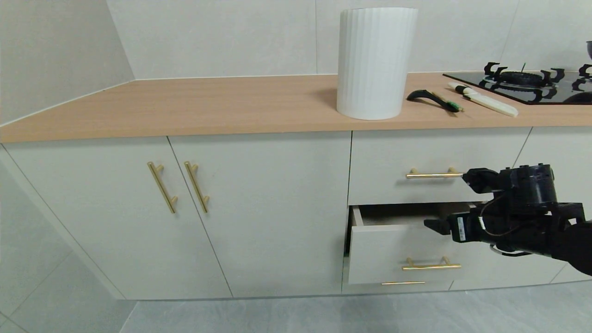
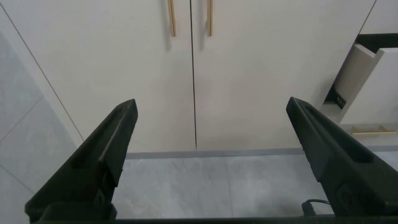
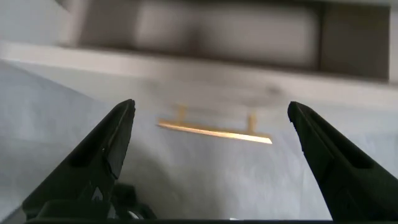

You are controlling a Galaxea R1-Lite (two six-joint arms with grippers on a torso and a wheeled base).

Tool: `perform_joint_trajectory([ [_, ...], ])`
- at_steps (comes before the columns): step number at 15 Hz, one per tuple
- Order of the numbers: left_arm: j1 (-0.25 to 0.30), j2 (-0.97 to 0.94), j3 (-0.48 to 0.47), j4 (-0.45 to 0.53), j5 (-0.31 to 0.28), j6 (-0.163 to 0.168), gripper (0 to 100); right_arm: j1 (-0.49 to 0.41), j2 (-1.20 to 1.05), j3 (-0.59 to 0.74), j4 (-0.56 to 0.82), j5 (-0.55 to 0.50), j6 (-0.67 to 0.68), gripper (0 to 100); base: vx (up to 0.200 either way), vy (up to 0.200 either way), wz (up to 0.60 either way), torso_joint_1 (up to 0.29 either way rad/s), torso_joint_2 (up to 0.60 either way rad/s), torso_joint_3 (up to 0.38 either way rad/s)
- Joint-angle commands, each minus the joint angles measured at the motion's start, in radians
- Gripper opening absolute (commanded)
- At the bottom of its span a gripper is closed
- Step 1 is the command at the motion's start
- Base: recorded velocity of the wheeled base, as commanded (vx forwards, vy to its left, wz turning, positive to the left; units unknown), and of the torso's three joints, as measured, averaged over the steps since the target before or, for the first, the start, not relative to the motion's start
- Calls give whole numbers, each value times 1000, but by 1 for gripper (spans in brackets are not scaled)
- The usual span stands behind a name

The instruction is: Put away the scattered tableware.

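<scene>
Right hand (image 1: 446,200) splayed before open drawer (image 1: 393,249)

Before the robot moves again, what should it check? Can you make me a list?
1. Drawer pulled open: ok, the drawer is partly out.
2. Right gripper free: ok, the right gripper is open and empty, in front of the drawer.
3. Left gripper free: ok, the left gripper is open and empty.
4. Tableware put away: not ok, the knife and peeler lie on the counter.
5. Room inside the drawer: cannot tell, its inside is dark.
</scene>
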Motion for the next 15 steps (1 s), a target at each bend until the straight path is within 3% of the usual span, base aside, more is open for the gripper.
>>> perform_joint_trajectory([
  [1, 0, 0, 0, 0, 0, 0, 100, 9, 75, 18, -109, -25, -1, 100, 0, 0, 0, 0, 0, 0],
  [6, 0, 0, 0, 0, 0, 0, 100, 9, 346, 29, -517, -117, 2, 100, 0, 0, 0, 0, 0, 0],
  [8, -1, 0, 0, 0, 0, 0, 100, 9, 392, 24, -593, -129, 7, 100, 0, 0, 0, 0, 0, 0],
  [15, 0, 0, -1, 0, 0, 0, 100, 9, 405, 24, -586, -132, 7, 100, 0, 0, 0, 0, 0, 0],
])
